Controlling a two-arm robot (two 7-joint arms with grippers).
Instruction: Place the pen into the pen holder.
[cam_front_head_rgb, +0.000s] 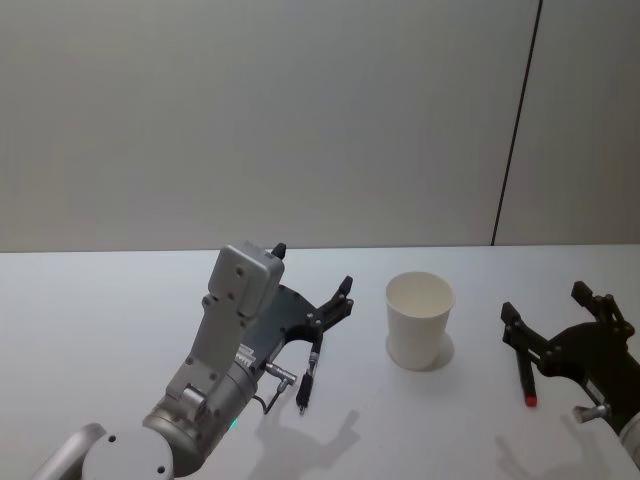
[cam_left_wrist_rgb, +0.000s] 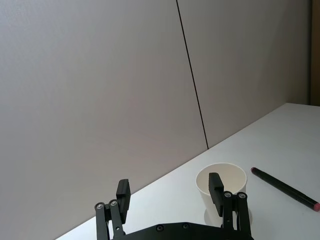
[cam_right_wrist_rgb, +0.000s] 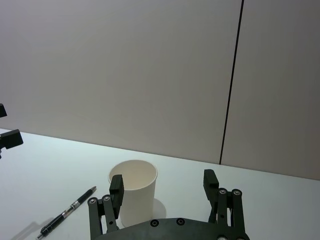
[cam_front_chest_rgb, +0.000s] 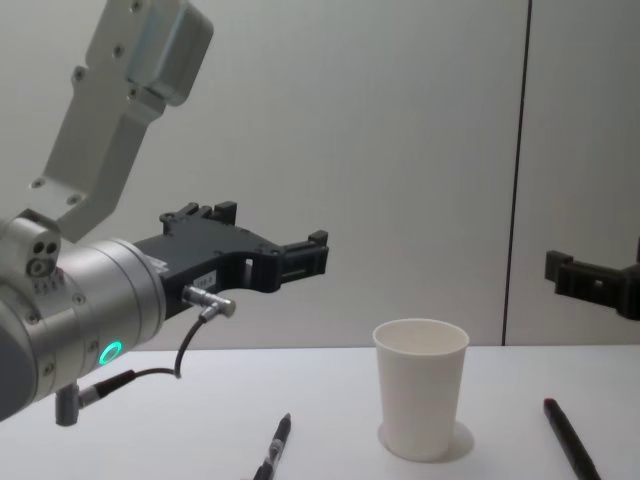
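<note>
Grippers (left gripper (cam_front_head_rgb: 314, 268), right gripper (cam_front_head_rgb: 544, 302)) hover splayed, flanking the pen holder (cam_front_head_rgb: 420, 322).

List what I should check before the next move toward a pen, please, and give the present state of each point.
1. The cup stands upright with its mouth free: ok.
2. The left gripper is open and empty: ok.
3. The right gripper is open and empty: ok.
4. A pen is gripped: not ok. The black pen lies on the table left of the cup, and the red-tipped pen lies right of it.
5. Both pens lie apart from the cup: ok.
6. Which pen is meant: cannot tell.
</note>
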